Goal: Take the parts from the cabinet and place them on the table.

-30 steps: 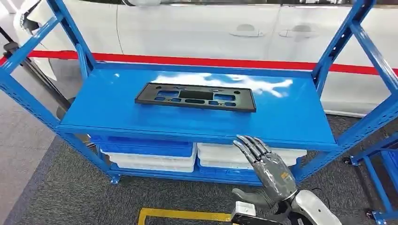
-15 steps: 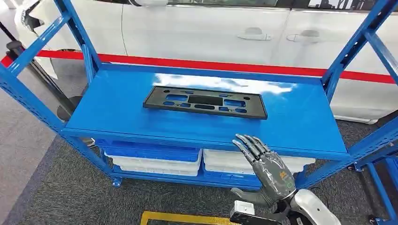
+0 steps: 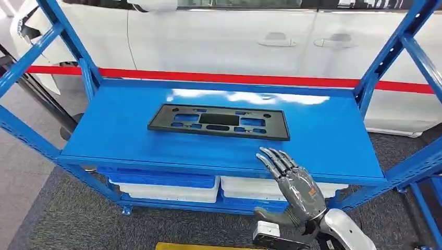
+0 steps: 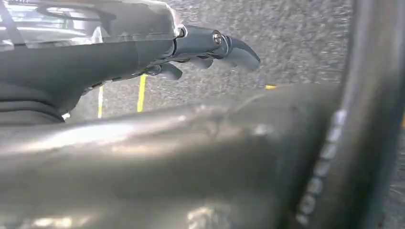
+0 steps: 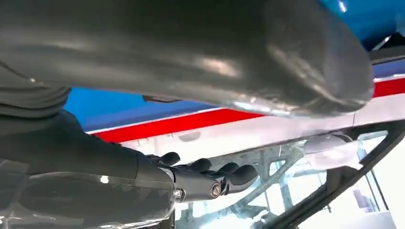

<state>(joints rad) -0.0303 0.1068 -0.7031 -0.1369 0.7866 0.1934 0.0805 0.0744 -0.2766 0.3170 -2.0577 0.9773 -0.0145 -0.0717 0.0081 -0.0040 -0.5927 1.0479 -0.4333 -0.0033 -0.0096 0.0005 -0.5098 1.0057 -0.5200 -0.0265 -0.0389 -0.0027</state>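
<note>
A flat black plastic frame part (image 3: 219, 122) with several cut-outs lies on the blue shelf (image 3: 130, 140) of the cabinet, near its middle. My right hand (image 3: 294, 188) is raised in front of the shelf's front edge, to the right of the part and apart from it, fingers straight and spread, holding nothing. In the right wrist view the dark fingers (image 5: 210, 179) stretch out with nothing in them. My left hand (image 4: 200, 50) hangs over the grey carpet, fingers extended and empty.
Blue uprights (image 3: 388, 49) frame the shelf on both sides. White and blue bins (image 3: 167, 187) sit on the lower shelf. A white car (image 3: 219, 36) and a red stripe (image 3: 229, 78) stand behind. Yellow floor tape (image 3: 203, 246) lies below.
The camera has shifted, so the whole cabinet sits lower and slightly left in the picture. My right hand has stayed at about the same height, still spread.
</note>
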